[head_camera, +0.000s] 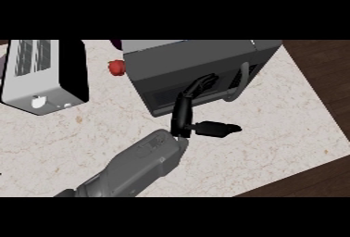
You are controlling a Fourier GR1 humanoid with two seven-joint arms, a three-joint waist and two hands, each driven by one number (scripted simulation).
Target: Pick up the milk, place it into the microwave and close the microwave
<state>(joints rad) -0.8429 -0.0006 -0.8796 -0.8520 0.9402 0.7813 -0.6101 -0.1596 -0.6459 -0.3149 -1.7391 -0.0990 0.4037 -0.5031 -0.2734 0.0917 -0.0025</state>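
The fingers (203, 84) of the left hand (182, 113) are nearly straight and a little spread, their tips laid against the dark door (164, 95) of the microwave (198, 55). They pinch nothing. The thumb (220, 128) sticks out sideways to the right, low and away from the door. Behind the hand, the grey forearm (140, 162) runs back to the lower edge across the pale counter (280, 134).

The door looks flush with the microwave's body, shut or very nearly so. Its curved handle (240, 83) stands just to the right of the fingertips, untouched. The milk shows nowhere on the counter. It is probably inside the microwave behind that door, though this cannot be seen.

If so, only the closing is in hand, and the door is the thing to handle. It is a stiff hinged panel that should swing easily under a flat push. The best place to press is near the handle side, far from the hinge. The milk itself would likely be a light carton with walls that give, best held round its middle.

To the left stands a toaster-like box (41, 74), with a red round thing (117, 67) between it and the microwave. The right hand does not show.
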